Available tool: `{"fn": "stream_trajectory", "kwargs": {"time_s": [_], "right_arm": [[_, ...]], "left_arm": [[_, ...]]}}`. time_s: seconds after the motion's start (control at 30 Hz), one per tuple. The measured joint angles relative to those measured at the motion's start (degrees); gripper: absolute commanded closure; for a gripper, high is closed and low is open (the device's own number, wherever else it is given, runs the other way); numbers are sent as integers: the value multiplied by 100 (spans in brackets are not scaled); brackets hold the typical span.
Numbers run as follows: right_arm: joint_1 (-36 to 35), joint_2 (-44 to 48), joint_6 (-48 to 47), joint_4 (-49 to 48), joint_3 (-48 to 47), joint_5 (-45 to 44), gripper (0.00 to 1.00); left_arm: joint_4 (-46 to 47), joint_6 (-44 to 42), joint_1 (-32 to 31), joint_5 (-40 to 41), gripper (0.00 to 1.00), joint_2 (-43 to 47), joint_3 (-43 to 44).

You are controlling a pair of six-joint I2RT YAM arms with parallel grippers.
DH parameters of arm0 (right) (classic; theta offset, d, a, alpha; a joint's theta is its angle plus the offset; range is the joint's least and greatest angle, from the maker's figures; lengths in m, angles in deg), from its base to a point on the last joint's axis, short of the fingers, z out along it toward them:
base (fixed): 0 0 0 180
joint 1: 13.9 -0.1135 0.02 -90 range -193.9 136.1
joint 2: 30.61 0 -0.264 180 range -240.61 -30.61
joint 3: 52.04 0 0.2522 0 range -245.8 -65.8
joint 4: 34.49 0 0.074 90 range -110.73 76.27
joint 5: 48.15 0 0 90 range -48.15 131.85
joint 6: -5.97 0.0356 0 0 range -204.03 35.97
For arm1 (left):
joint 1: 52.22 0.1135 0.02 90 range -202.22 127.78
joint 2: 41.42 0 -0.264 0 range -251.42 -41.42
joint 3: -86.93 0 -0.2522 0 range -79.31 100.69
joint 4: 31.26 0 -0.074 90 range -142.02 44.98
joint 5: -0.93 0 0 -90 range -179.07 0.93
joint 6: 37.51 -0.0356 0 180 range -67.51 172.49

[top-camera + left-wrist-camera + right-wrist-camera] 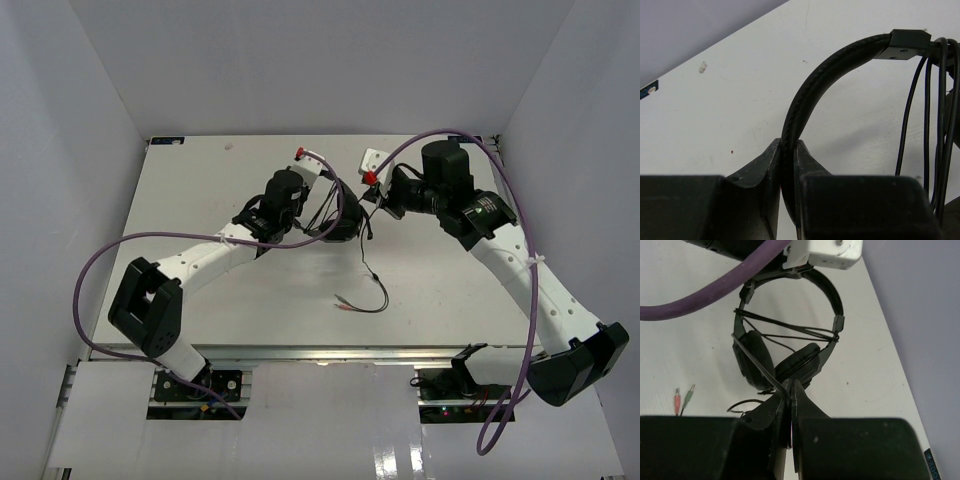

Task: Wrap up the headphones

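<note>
Headphones [800, 362]: headband [805, 95] between left fingers [767, 167], cord [760, 364] (seemingly taut) between right fingers [807, 407].

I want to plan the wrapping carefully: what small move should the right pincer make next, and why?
Probably sweep the right pincer around the headphones once more. It pinches the cord taut, the left pincer clamps the headband, some turns are already wound, yet slack with the plugs lies on the table.
</note>
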Motion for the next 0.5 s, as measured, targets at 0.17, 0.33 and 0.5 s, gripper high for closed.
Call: {"fn": "stream_trajectory", "kwargs": {"time_s": [0.17,0.33,0.5], "right_arm": [[14,0,83,313,0,225,92],[14,7,411,457,96,798,92],[15,34,418,422,290,456,92]], "left_arm": [[340,-317,-2,442,100,-182,3],[430,-393,4,837,100,-478,267],[327,-418,14,964,100,-544,390]]}}
